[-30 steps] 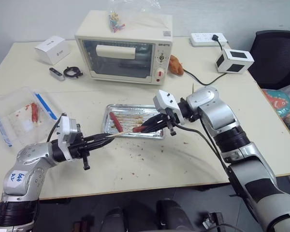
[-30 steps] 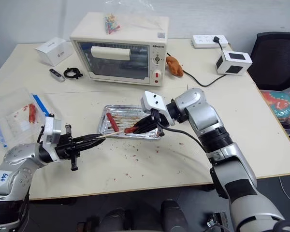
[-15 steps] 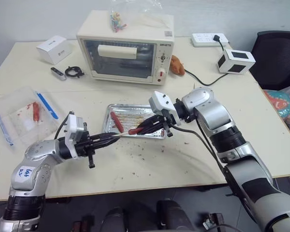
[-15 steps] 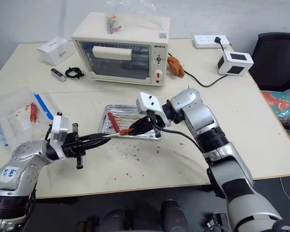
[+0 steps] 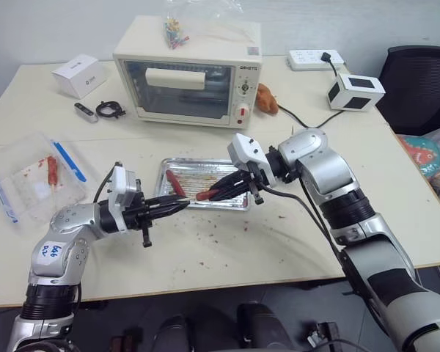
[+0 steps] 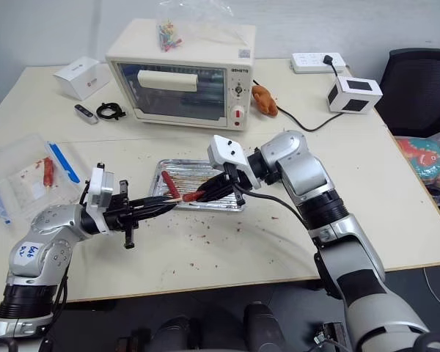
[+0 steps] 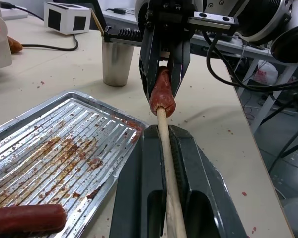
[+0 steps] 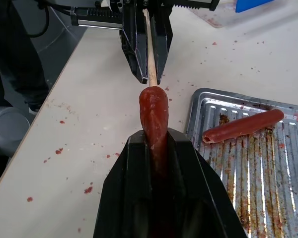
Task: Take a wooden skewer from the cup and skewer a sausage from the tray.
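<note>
Your left gripper is clamped tight on the wooden skewer, and directly ahead of it your right gripper pinches the sausage above the tray. In the left wrist view, the skewer tip meets the sausage's end; the cup stands beyond. In the right wrist view, a second sausage lies in the tray beside your grip.

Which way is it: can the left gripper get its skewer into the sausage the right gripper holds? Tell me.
Probably yes: the wooden skewer in the left gripper already meets the end of the sausage clamped in the right gripper, nothing between.
</note>
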Robot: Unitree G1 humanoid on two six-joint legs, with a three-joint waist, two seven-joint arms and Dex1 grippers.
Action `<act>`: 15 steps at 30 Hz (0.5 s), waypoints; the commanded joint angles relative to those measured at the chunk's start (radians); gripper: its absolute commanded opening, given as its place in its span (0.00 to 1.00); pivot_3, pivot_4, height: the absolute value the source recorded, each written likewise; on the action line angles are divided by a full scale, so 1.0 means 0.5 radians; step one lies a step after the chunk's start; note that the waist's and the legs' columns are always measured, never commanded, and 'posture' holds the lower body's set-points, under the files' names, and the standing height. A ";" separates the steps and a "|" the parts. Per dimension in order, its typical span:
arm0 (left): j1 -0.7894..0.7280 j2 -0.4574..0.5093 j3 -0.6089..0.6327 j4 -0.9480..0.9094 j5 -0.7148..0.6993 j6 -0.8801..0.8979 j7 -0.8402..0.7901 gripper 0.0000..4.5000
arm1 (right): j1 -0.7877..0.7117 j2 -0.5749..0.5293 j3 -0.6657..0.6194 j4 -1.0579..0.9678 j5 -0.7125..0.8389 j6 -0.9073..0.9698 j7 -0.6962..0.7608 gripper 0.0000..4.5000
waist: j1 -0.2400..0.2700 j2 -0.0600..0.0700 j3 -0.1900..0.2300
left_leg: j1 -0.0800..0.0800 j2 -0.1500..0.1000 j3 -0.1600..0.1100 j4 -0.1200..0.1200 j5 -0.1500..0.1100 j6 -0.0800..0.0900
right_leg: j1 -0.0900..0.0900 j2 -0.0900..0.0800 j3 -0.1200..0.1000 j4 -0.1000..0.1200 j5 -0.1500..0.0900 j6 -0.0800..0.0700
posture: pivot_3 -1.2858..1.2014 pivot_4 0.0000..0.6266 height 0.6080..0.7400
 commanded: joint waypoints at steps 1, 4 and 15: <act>0.035 0.014 0.058 -0.087 -0.046 -0.027 0.012 0.00 | 0.019 0.031 -0.033 -0.234 0.177 0.028 0.065 0.19 | 0.000 0.000 0.000 | 0.000 0.000 0.000 0.000 0.000 0.000 | 0.000 0.000 0.000 0.000 0.000 0.000 | 0.52 0.24 1.00; 0.141 0.074 0.190 -0.104 -0.073 -0.029 0.025 0.00 | 0.050 -0.056 -0.089 -0.306 0.227 0.041 0.078 0.39 | -0.005 0.000 0.000 | 0.000 0.001 0.000 0.000 0.000 0.000 | 0.000 0.000 0.000 0.000 0.000 0.000 | 0.52 0.24 1.00; 0.683 -0.050 0.846 -0.446 -0.394 0.042 0.499 0.00 | 0.506 -0.308 -0.606 -0.827 0.781 0.086 -0.174 1.00 | 0.036 -0.001 0.000 | 0.000 0.001 -0.005 -0.001 -0.001 0.001 | 0.004 -0.005 -0.001 -0.003 0.000 0.000 | 0.52 0.24 1.00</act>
